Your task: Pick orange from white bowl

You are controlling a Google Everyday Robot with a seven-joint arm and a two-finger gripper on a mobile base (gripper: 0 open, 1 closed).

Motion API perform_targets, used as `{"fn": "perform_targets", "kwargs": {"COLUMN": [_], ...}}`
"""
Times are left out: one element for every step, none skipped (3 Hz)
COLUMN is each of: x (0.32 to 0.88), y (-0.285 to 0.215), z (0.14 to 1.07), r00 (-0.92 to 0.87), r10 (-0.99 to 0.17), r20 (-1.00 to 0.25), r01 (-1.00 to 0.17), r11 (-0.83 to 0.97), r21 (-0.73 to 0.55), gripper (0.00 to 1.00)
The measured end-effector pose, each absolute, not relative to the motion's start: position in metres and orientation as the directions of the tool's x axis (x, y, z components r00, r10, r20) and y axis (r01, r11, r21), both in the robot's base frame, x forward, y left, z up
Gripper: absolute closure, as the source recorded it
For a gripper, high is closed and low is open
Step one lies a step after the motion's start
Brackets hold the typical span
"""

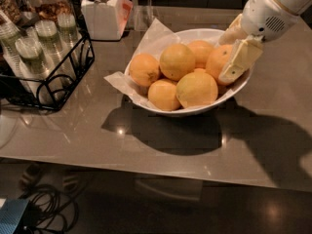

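Observation:
The white bowl (146, 48), lined with crinkled white paper, sits mid-table and holds several fruits. The orange (213, 58), deeper in colour than the others, lies at the bowl's right side. My gripper (224, 60) reaches down from the upper right into the bowl. One cream finger (239, 58) lies across the orange's near right side and the other (230, 33) is behind it, so the gripper is open around the orange, which still rests in the bowl. Paler yellow-orange fruits (177, 61) fill the rest of the bowl.
A black wire rack (53, 77) with green-topped cups stands at the left. A white lidded jar (101, 11) and a glass jar (46, 4) stand at the back left. The table's front edge runs below the bowl, with cables (48, 206) on the floor.

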State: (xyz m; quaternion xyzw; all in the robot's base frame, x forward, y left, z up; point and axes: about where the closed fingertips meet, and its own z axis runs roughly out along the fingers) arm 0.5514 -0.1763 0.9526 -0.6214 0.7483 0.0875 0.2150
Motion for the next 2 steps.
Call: {"fn": "perform_targets", "kwargs": {"x": [0.5547,0.557], "y": [-0.1746,-0.1734], "z": [0.9387,0.9303], "r00": [-0.147,-0.154], "r10": [-0.887,-0.884], "r20": [-0.438,-0.442], "r01": [-0.973,-0.976], "r11": [0.209,0.206], "r21": [-0.096,-0.073], "gripper": [0.3,0.49]}}
